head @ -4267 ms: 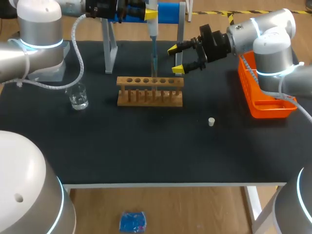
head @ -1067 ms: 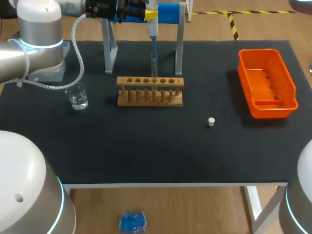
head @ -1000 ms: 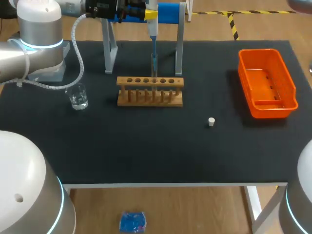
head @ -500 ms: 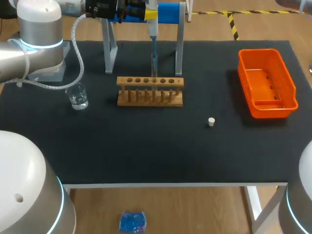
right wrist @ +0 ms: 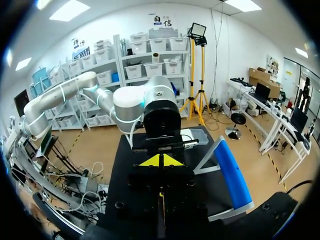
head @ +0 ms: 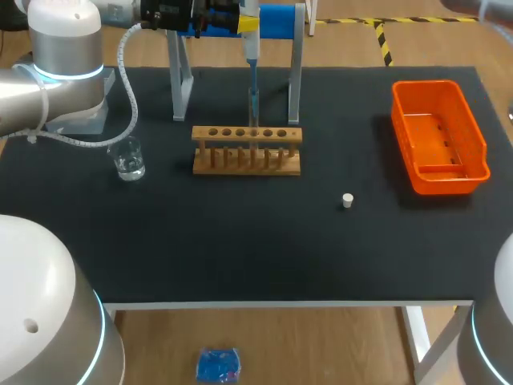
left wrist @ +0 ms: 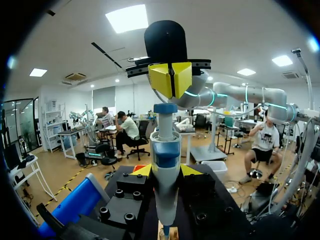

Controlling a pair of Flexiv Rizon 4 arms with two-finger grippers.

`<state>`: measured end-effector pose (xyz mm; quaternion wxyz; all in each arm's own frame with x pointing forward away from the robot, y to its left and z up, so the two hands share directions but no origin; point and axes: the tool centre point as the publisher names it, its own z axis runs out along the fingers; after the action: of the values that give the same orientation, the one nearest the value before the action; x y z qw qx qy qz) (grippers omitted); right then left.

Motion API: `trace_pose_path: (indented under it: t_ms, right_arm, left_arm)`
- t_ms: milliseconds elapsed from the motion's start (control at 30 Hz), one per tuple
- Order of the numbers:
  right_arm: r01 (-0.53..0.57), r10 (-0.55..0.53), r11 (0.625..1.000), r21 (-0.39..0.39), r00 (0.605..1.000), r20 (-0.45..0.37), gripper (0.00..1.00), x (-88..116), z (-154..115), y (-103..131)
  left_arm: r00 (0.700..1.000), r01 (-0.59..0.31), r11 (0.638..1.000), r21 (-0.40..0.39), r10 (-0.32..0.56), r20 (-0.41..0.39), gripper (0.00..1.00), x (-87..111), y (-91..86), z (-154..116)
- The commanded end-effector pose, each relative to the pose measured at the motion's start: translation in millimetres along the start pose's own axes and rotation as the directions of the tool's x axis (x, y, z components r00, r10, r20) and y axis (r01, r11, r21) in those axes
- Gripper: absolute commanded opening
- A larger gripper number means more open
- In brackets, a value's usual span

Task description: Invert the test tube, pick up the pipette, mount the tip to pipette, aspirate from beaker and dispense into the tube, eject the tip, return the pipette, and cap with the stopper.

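My left pincer is clamped on the pipette, upright above the rack, its tip reaching down to the test tube standing there. My right pincer, tips together, hangs just above the pipette's plunger. The stopper lies on the worktop, right of the rack.

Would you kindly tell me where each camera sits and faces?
Head view: above and behind, looking down on the table; left arm enters at left.
Left wrist view: on the left arm, looking along the left hand, shut on the pipette, toward the right hand.
Right wrist view: on the right arm, looking past its shut hand toward the left arm.
Shared: the wrist views face each other; both show the blue stand bar.
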<state>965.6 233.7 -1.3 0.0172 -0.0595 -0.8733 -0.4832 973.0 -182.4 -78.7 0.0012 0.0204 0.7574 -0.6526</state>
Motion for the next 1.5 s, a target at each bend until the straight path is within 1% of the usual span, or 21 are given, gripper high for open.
trace_pose_path:
  t_ms: [33, 733, 1500]
  right_arm:
    - [-0.003, 0.003, 1.000, 0.007, 1.000, -0.002, 0.00, -2, 2, 2]
    - [-0.017, 0.017, 1.000, 0.013, 1.000, 0.001, 0.00, -8, 6, -5]
    - [-0.014, 0.014, 1.000, 0.027, 1.000, -0.015, 0.00, -6, 10, -12]
  left_arm:
    - [1.000, 0.000, 1.000, 0.000, 0.000, 0.005, 0.00, 1.5, -0.6, 0]
    - [1.000, 0.000, 1.000, 0.000, 0.000, 0.005, 0.00, 1.5, -0.6, 0]
    - [1.000, 0.000, 1.000, 0.000, 0.000, 0.005, 0.00, 1.5, -0.6, 0]
